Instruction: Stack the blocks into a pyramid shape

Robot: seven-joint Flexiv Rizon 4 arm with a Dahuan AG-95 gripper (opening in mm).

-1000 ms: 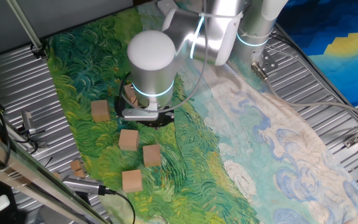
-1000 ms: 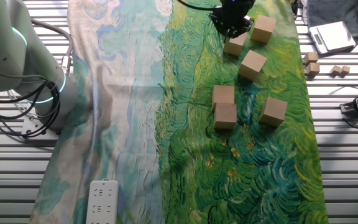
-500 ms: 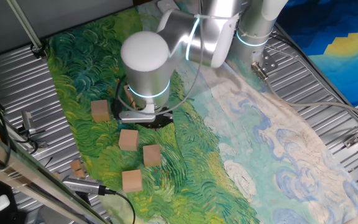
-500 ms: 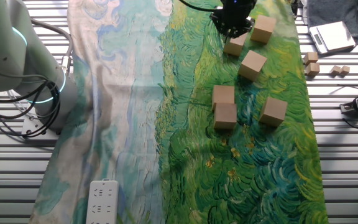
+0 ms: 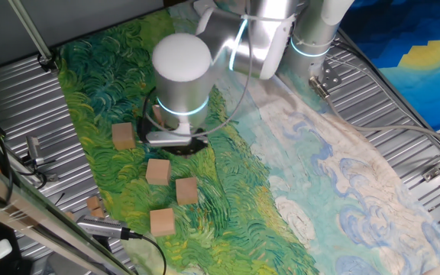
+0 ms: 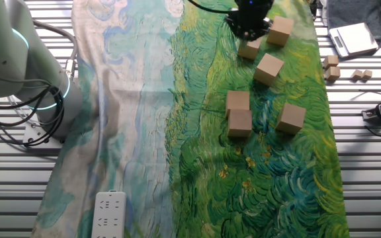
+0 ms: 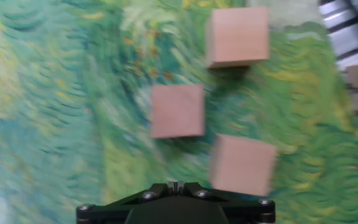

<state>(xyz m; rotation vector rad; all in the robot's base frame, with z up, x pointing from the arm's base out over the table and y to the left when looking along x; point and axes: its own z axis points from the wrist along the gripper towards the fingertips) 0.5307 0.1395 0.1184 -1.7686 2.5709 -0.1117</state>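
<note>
Where cloth (image 6: 197, 165) lies, six blocks (image 6: 239, 122) scattered.

Both fixed views are bright, evenly lit and sharp, with soft short shadows under the blocks (image 6: 269, 69) and mild glare on the ribbed metal table (image 5: 21, 114) and the arm's white cap (image 5: 180, 56). The hand view is smeared with motion blur: the cloth (image 7: 55, 93) streaks and block edges look soft, while the black mount (image 7: 176, 204) at the bottom edge stays fairly crisp.
</note>
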